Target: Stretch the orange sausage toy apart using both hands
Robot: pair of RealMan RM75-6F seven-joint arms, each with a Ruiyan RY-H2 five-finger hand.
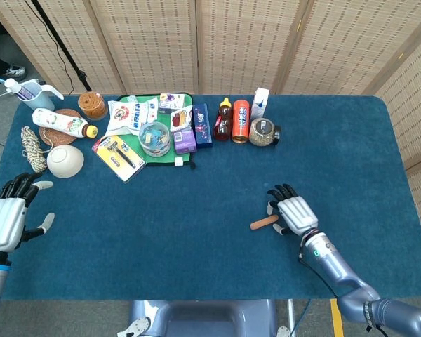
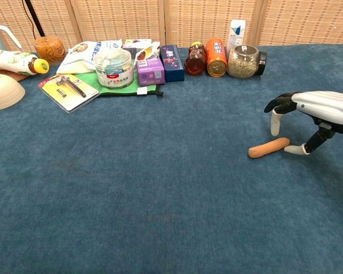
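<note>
The orange sausage toy lies flat on the blue table, right of centre. My right hand hovers over its right end, fingers spread and arched, holding nothing. One fingertip hangs just above the toy and the thumb tip reaches down close beside its right end. My left hand hovers open above the table's far left edge, far from the toy; the chest view does not show it.
A row of items lines the back: bottles and a jar, small boxes, a round tub, snack bags on a green mat, a white bowl, a coiled rope, a carded tool.
</note>
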